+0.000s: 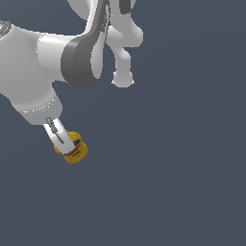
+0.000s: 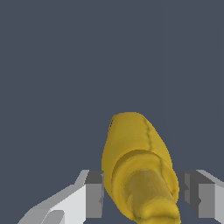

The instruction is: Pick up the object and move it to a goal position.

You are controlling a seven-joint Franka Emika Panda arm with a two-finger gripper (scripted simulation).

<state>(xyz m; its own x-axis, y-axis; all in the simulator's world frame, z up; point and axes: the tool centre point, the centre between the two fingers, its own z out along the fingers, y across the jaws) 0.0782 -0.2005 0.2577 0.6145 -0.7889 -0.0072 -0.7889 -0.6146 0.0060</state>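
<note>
1. While the gripper (image 1: 64,142) is closing on the mustard bottle (image 1: 75,149), keeping the squeeze steady looks wisest; no goal marker is showing.
2. Exterior view is placing the bottle against the fingers, near the floor's lower left.
3. Wrist view is revealing the bottle (image 2: 138,170) sitting between both pads (image 2: 94,194), nozzle toward the camera.

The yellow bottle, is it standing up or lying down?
Standing upright: the yellow bottle points its nozzle toward the wrist camera, between the gripper's fingers.

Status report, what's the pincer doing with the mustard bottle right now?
Pincer closed on yellow bottle. Nozzle faces the wrist camera. Nothing else nearby.
</note>
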